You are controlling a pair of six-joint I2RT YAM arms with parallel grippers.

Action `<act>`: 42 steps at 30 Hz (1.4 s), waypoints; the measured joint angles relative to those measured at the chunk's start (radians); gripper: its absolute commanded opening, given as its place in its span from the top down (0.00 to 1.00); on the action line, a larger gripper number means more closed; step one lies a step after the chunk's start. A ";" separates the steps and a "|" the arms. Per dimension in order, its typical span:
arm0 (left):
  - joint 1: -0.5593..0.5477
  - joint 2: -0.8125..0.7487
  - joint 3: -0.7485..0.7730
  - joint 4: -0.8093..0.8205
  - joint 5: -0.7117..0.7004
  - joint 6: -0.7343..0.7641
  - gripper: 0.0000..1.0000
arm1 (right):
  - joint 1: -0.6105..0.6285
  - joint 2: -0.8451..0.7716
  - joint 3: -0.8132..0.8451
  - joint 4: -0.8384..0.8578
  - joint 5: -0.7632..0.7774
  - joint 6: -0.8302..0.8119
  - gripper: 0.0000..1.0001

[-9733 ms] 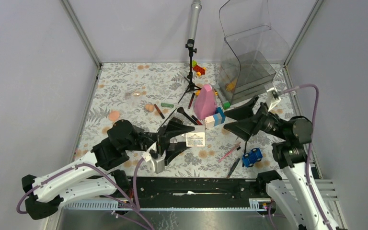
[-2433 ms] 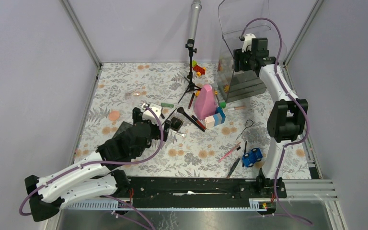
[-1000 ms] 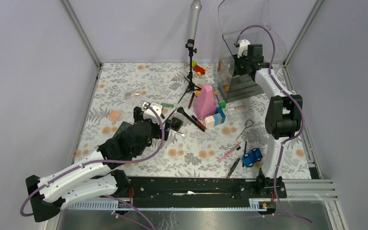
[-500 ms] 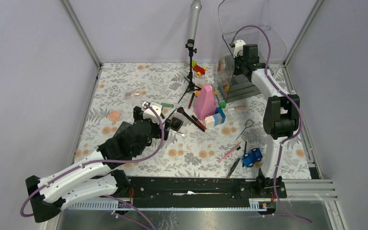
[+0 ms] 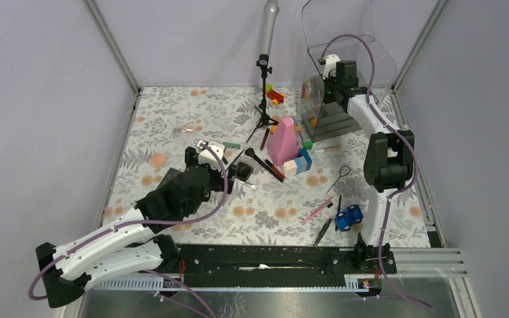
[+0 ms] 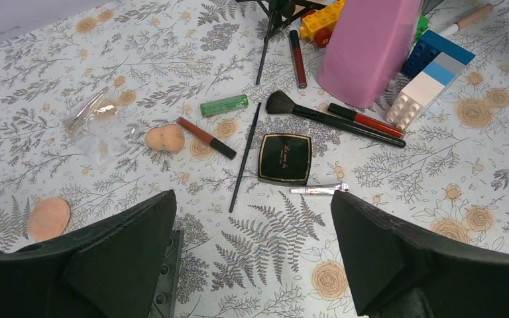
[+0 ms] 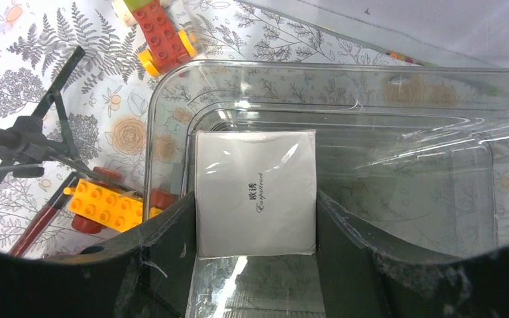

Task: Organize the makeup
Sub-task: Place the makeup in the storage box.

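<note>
Gripping flat grey square [image 7: 255, 165] | right gripper [image 7: 255, 202] over clear bin [image 7: 404, 142] | left gripper [image 6: 252, 199] released

The compact [image 6: 285, 158] lies in the middle of the table [image 6: 252, 265]. Just left of it lies a thin brush [image 6: 244, 159], just before it a small tube [image 6: 318, 189], and behind it a big brush [image 6: 331, 119]. Further behind stands the cone [image 6: 370, 46], with toy blocks [image 6: 427, 73] at its right. A sponge [image 6: 164, 138] lies well to the left. The bin [image 5: 381, 73] stands in the far right corner. The flat box [image 7: 255, 172] is over it, between the fingers of the right gripper [image 7: 253, 205].

Grey square [image 7: 256, 192], black compact [image 6: 285, 158], green tube [image 6: 224, 105], peach sponge [image 6: 48, 218], floral table [image 6: 252, 258].
</note>
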 measured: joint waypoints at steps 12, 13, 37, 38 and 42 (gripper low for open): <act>0.002 0.000 0.000 0.000 0.003 0.000 0.01 | -0.004 0.004 0.012 -0.003 0.010 0.031 0.16; 0.002 0.000 0.000 0.000 0.003 0.000 0.01 | -0.004 0.004 0.014 -0.003 0.012 0.030 0.15; 0.013 -0.001 0.000 -0.002 0.008 -0.001 0.01 | -0.001 -0.183 0.006 -0.027 0.093 -0.002 0.13; 0.013 -0.002 0.000 -0.002 0.008 -0.001 0.01 | -0.001 -0.195 -0.002 -0.026 0.099 -0.001 0.13; 0.013 -0.003 0.000 -0.002 0.011 -0.004 0.01 | -0.001 -0.261 -0.087 -0.008 0.153 0.023 0.13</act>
